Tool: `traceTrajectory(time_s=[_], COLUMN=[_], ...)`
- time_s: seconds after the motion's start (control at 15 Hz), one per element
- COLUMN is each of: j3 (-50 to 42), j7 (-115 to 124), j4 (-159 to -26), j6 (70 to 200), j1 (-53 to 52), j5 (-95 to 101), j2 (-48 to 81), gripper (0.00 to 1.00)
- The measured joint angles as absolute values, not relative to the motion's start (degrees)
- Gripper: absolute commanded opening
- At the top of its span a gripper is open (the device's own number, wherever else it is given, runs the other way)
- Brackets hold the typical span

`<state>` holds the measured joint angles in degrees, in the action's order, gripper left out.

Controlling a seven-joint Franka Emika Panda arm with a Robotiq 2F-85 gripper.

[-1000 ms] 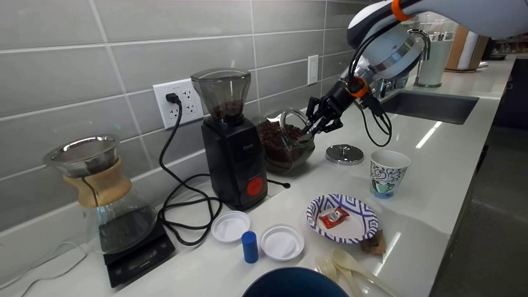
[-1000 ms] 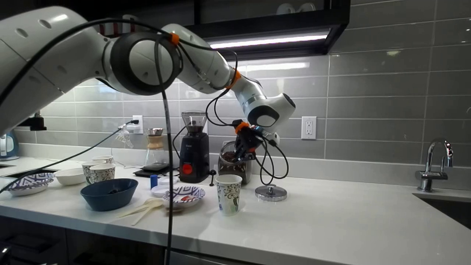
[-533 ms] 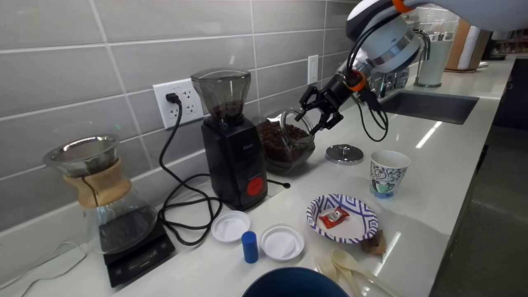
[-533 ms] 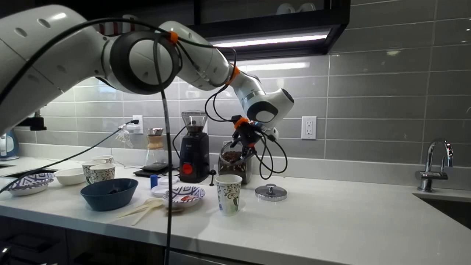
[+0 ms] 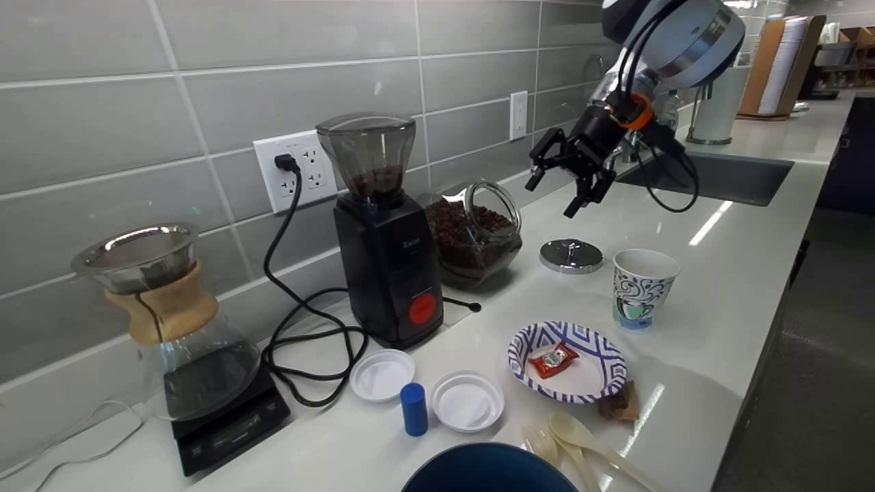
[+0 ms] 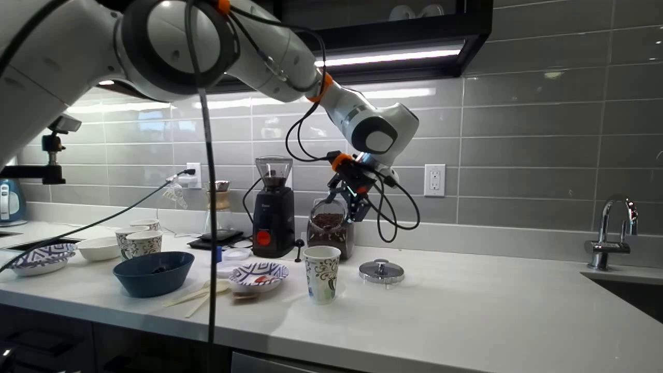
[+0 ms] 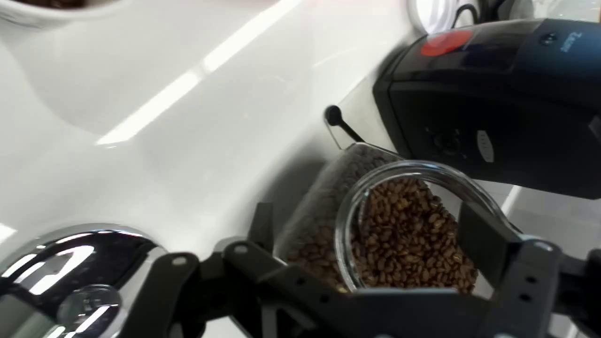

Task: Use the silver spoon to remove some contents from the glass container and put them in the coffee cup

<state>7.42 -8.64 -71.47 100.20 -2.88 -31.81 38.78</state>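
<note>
My gripper (image 5: 551, 199) hangs wide open above the counter, up and away from the mouth of the glass container (image 5: 454, 239). The jar lies tilted, its round mouth facing me, with dark brown beans inside. In the wrist view the open fingers (image 7: 488, 239) frame the jar's mouth (image 7: 345, 234) with nothing held between them. The coffee cup (image 5: 646, 290), white with a swirled teal-green pattern, stands upright on the counter nearer the front edge. In the wrist view its rim (image 7: 70, 17) is cut off at the top left, with something brown inside. The silver spoon is out of view or hidden.
A black grinder (image 5: 386, 266) stands close beside the jar, against the tiled wall. A chrome lid (image 5: 571, 255) lies between jar and cup. A patterned plate (image 5: 601, 362) with a red wrapper, a blue bowl (image 6: 150, 274) and pale plastic utensils (image 5: 581, 437) sit along the counter.
A second ago my jaws were close together at the jar's mouth. They have opened wide, and the gripper has moved up and away from the jar, toward the sink side.
</note>
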Motion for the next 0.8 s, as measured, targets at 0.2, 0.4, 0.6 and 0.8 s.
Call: traceTrajectory(time_s=[0.2, 0.4, 0.6, 0.8], j3=[5.19, 4.19, 4.27, 4.73], j7=[-9.84, -10.84, -10.44, -7.48], j4=[-78.89, -86.2, -93.71, -101.63], j6=[101.18, 102.81, 106.2, 110.06], j1=[-2.19, -2.24, -3.42, -5.48], j5=[-24.28, -16.76, -10.04, -3.07], j2=[31.58, 23.82, 15.24, 6.08], gripper=[1.0, 1.0, 1.0, 1.0])
